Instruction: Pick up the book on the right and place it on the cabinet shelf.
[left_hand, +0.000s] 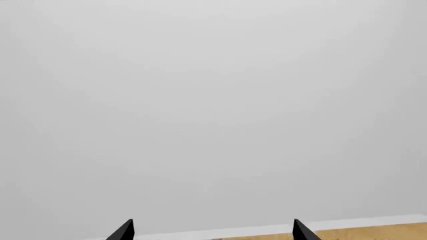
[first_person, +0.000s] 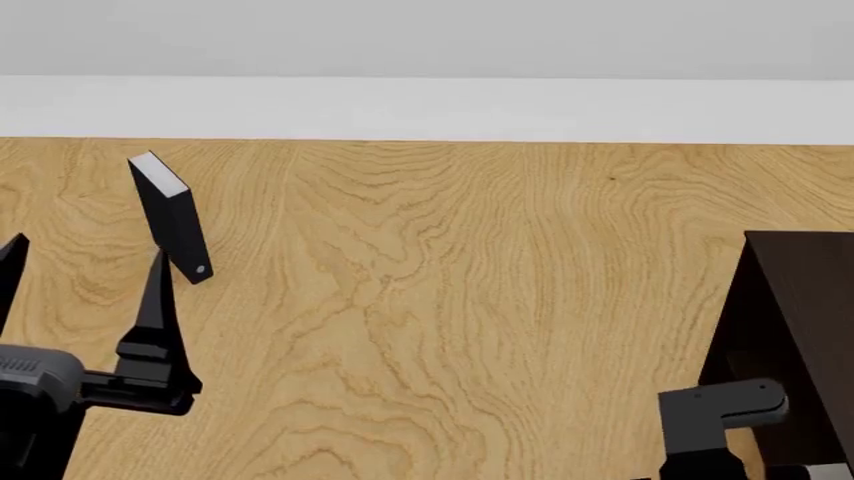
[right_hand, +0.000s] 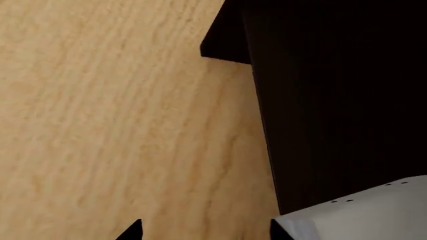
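The plain light-grey book does not clearly show in any view. A pale grey-white flat surface (right_hand: 360, 215) with a few tiny dark dots lies against the dark cabinet, beside one finger of my right gripper (right_hand: 203, 234); I cannot tell what it is. The near-black cabinet (first_person: 801, 320) stands at the right and fills much of the right wrist view (right_hand: 333, 100); its shelf is hidden. My right gripper is open and empty over the wood. My left gripper (first_person: 80, 290) is open and empty at the left; in its wrist view (left_hand: 213, 235) it faces a blank grey wall.
A slim black book (first_person: 167, 225) stands upright at the far left, just beyond one left fingertip (first_person: 158, 290). The wood-grain surface (first_person: 441, 300) runs back to a white baseboard (first_person: 427, 108) and grey wall. A right arm link (first_person: 721, 405) shows beside the cabinet.
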